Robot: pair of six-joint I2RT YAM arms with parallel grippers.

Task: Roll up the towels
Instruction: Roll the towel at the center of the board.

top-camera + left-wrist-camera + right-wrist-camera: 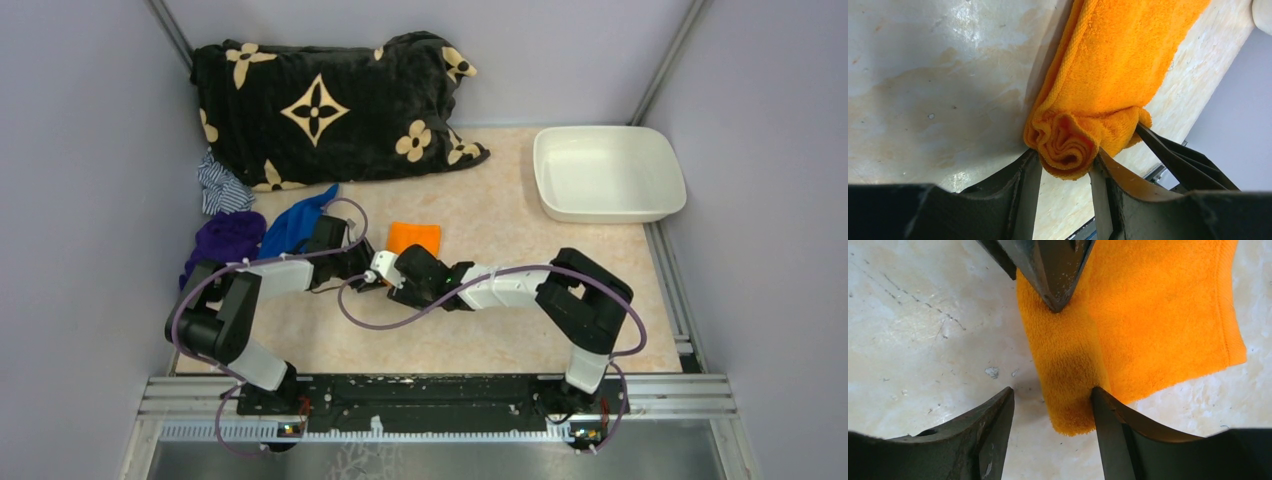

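Observation:
An orange towel [414, 237] lies on the table, partly rolled from its near edge. In the left wrist view the rolled end [1068, 145] sits between my left gripper's [1065, 161] fingertips and touches both of them. The flat rest of the towel [1118, 55] stretches away. My right gripper [1050, 396] is open at the other end of the roll [1068, 370]. Its right finger [1108, 410] touches the roll and its left finger stands apart. A left finger [1053, 270] presses the towel at the top of that view. Both grippers meet at the roll [378, 272].
A black cushion with a tan flower pattern [330, 105] lies at the back left. A white tub [607, 172] stands at the back right. Blue [295, 222], purple [225, 240] and striped [220, 185] cloths lie by the left wall.

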